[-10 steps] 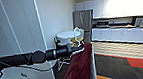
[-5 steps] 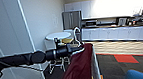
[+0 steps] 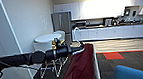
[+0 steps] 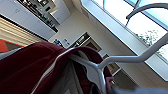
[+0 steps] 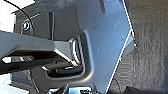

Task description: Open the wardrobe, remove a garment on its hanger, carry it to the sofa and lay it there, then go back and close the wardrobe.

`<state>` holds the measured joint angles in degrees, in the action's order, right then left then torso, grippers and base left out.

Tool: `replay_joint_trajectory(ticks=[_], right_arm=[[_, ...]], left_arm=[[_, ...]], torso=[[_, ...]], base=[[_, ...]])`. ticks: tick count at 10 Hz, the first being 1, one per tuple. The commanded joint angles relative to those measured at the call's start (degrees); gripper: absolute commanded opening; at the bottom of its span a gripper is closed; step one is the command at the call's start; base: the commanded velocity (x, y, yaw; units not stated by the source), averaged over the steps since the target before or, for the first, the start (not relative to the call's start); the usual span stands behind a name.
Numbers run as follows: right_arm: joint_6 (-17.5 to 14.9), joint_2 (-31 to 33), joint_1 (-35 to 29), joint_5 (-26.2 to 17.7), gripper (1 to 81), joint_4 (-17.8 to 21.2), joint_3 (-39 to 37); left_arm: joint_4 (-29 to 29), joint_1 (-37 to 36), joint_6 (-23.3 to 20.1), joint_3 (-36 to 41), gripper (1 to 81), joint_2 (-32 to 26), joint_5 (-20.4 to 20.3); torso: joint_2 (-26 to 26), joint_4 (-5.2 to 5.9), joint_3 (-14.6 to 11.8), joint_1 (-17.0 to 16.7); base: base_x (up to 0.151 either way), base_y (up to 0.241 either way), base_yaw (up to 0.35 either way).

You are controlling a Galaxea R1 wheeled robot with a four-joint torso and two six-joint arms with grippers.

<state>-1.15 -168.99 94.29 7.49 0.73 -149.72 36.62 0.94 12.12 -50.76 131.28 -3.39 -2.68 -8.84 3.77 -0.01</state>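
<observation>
My left arm reaches forward across the head view, and my left gripper (image 3: pixel 75 48) is clamped on the neck of the hanger (image 3: pixel 76 33) — the jacket (image 3: pixel 78 65) hangs straight below it, so I log the grip as closed on the hanger. Right gripper: I cannot tell its state from the right wrist view.

Change over the last second: the whole head view has swung. The fridge (image 3: pixel 62 24), the kitchen counter (image 3: pixel 112 31) and the round white table (image 3: pixel 48 38) have shifted across the picture, and a blue corner of the sofa (image 3: pixel 133 74) now shows low and to the right of my gripper, where less showed before. The arm and jacket sit in the same place against my own frame, so this reads as my base turning, not the load moving. My judgement: the carry leg is under way and I am swinging toward the sofa; laying the jacket down is not yet done.

Jacket: maroon body, a pale stripe running along its right edge, hanging in loose vertical folds. In the left wrist view the collar drapes over the white hanger (image 4: pixel 100 71) — seated evenly on both shoulders as far as I can see. The hook rises just above the gripper.
</observation>
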Motion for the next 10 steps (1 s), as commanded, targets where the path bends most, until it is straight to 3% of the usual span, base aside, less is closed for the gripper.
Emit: replay_joint_trajectory(ticks=[1, 10], right_arm=[[-0.08, 0.11, -1.87, -3.18, 81.1, -0.12, 0.06], [-0.08, -0.76, -2.4, -3.97, 81.1, -0.73, -0.38]], left_arm=[[-2.26, -10.12, -0.78, 0.75, 1.0, -0.05, -3.64], [-3.13, -10.03, -0.78, 3.47, 1.0, -3.74, -3.11]], torso=[[0.0, 0.0, 0.0, 0.01], [0.0, 0.0, 0.0, 0.01]], base=[[0.0, 0.0, -0.297], [0.0, 0.0, -0.298]])
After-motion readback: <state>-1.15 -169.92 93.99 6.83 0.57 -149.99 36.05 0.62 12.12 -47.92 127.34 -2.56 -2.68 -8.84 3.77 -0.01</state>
